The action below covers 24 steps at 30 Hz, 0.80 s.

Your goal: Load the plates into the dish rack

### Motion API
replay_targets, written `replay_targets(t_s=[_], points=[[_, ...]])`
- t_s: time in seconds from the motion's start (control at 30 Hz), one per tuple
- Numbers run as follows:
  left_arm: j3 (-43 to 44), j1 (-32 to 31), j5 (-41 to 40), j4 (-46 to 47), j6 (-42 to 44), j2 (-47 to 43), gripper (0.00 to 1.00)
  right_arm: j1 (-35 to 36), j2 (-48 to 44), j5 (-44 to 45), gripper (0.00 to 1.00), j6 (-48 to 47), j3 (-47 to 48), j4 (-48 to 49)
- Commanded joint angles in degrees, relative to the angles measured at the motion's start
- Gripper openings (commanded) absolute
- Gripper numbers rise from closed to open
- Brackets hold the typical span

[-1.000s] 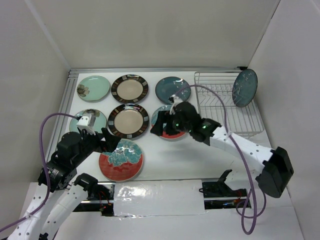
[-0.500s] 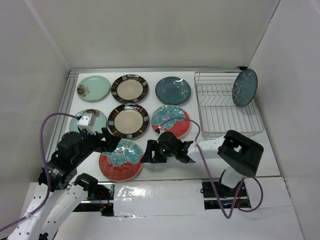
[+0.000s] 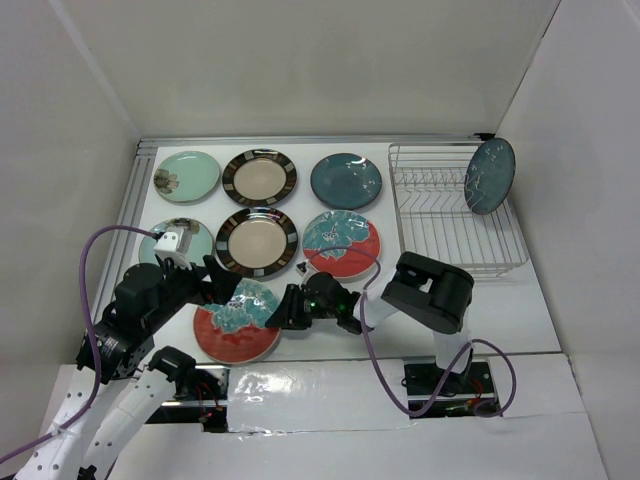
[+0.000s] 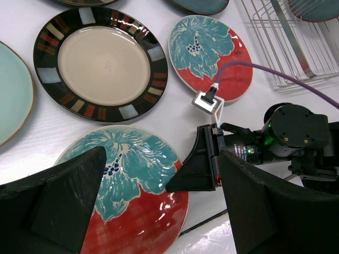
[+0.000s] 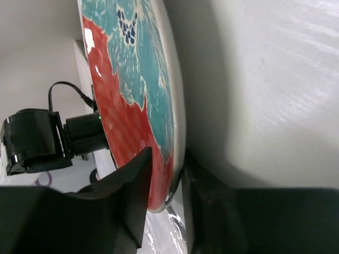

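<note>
Left end effector (image 4: 161, 180) is hovering released, fingers spread wide, right above the near red-and-teal plate (image 3: 235, 325). That plate is sitting on the table (image 3: 500, 310) at the lower left of the top view. Right end effector (image 3: 290, 308) is sitting at the plate's right edge and clamping the rim, one finger over and one under. Dish rack (image 3: 440, 220) is standing well apart at upper right, so the lift probably belongs to the right arm.

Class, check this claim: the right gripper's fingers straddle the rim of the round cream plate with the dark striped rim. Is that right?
No. The right gripper straddles the rim of the nearer round glossy red-and-teal plate, as the right wrist view shows.
</note>
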Motion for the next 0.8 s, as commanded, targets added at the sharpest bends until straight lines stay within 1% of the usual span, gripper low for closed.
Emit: replay_targets(t_s=[0.0,0.03,0.07,0.13,0.17,0.2,0.3,0.33,0.4,0.47,0.5,0.53,0.57,0.63,0.67,0.7,0.77], points=[[0.2,-0.3,0.5,2.6,1.0,-0.3,1.0,1.4,2.9,1.1,0.35,-0.1,0.1,-0.8],[0.2,-0.3,0.5,2.6,1.0,-0.3,1.0,1.4,2.9,1.1,0.3,-0.6,0.1,-1.4],[0.2,-0.3,0.5,2.6,1.0,-0.3,1.0,1.4,2.9,1.1,0.2,-1.4,0.1,-1.9],[0.2,-0.3,0.5,2.6,1.0,-0.3,1.0,1.4,2.0,1.7,0.1,-2.6,0.1,-3.6],[0.2,-0.3,0.5,2.6,1.0,-0.3,1.0,1.4,1.2,1.7,0.01,-3.8,0.1,-5.9],[0.2,-0.3,0.5,2.6,1.0,-0.3,1.0,1.9,0.1,2.7,0.0,-4.4,0.1,-7.4],[0.2,-0.3,0.5,2.6,1.0,-0.3,1.0,1.9,-5.5,5.4,0.0,-8.9,2.1,-16.7],[0.2,-0.3,0.5,2.6,1.0,-0.3,1.0,1.9,-10.8,7.4,0.0,-11.9,4.1,-22.9],[0.2,-0.3,0.5,2.6,1.0,-0.3,1.0,2.4,-12.7,10.6,0.0,-15.3,7.2,-31.1],[0.2,-0.3,0.5,2.6,1.0,-0.3,1.0,2.4,-18.3,15.5,0.0,-18.3,10.1,-38.1],[0.2,-0.3,0.5,2.6,1.0,-0.3,1.0,2.4,-22.1,16.9,0.0,-20.5,12.9,-44.2],[0.2,-0.3,0.5,2.6,1.0,-0.3,1.0,2.4,-23.9,19.8,0.0,-21.6,14.4,-47.2],[0.2,-0.3,0.5,2.6,1.0,-0.3,1.0,1.8,-25.6,21.2,0.0,-23.7,17.4,-52.8],[0.2,-0.3,0.5,2.6,1.0,-0.3,1.0,1.1,-30.6,24.0,0.0,-25.9,20.4,-57.7],[0.2,-0.3,0.5,2.6,1.0,-0.3,1.0,0.2,-32.0,26.8,0.0,-26.9,22.2,-60.2],[0.2,-0.3,0.5,2.6,1.0,-0.3,1.0,-0.9,-33.2,27.9,0.0,-29.4,25.9,-65.2],[0.2,-0.3,0.5,2.6,1.0,-0.3,1.0,-2.6,-36.2,31.0,0.0,-32.1,29.6,-71.1]])
